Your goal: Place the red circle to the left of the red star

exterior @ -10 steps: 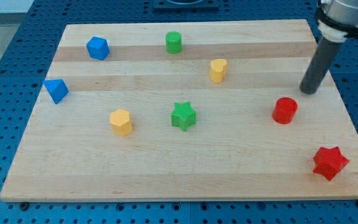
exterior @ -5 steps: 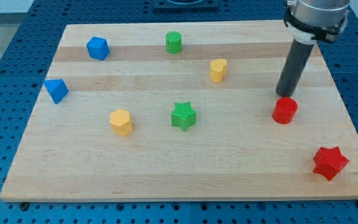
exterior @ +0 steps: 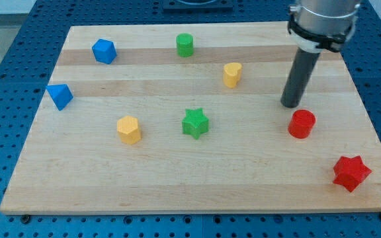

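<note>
Resting on the board, my tip (exterior: 290, 104) is a bare rod end holding nothing, just above and slightly left of the red circle (exterior: 301, 123), close but seemingly apart. From the circle, the red star (exterior: 351, 172) lies down and to the right, so I judge a downward push suits.
</note>
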`<state>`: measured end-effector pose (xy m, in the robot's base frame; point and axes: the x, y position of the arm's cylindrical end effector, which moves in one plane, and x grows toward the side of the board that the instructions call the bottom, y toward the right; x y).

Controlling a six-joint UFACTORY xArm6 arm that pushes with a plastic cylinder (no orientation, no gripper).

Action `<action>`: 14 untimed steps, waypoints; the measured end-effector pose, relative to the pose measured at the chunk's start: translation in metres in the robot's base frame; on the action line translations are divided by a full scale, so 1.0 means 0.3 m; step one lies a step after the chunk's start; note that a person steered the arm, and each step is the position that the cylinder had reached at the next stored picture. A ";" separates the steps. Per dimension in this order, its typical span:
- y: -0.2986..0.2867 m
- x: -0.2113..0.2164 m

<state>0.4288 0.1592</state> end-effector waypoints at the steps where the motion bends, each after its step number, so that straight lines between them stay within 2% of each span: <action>1: -0.003 0.010; 2: 0.031 0.112; 4: 0.047 0.140; 5: 0.097 0.244; 6: 0.098 0.247; 7: 0.105 0.310; 12: 0.126 0.382; 14: -0.043 0.399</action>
<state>0.5484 0.1462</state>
